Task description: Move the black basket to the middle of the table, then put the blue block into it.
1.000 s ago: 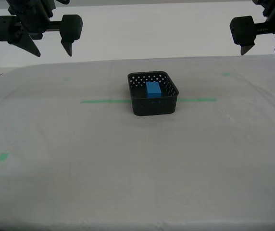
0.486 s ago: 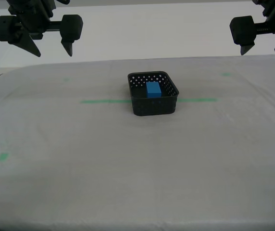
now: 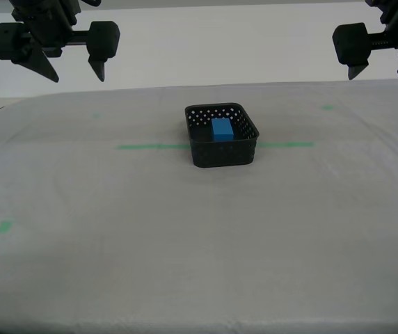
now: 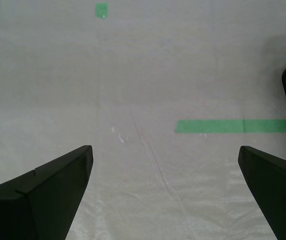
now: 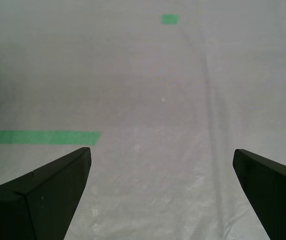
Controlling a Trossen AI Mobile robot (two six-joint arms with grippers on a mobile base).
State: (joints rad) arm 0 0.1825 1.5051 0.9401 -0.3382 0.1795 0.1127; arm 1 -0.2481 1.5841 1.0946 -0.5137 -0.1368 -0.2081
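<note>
Nothing has changed over the last second: the blue block (image 3: 221,129) lies in the black basket (image 3: 222,152) at frame centre on the surface (image 3: 115,243). Both grippers' fingers, my first gripper (image 5: 160,200) and my second gripper (image 4: 165,200), hang wide open, empty; the task looks complete.

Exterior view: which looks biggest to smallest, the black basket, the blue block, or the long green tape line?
1. The table's green tape line, longest though thin and partly hidden.
2. Black basket.
3. Blue block, inside the basket.
</note>
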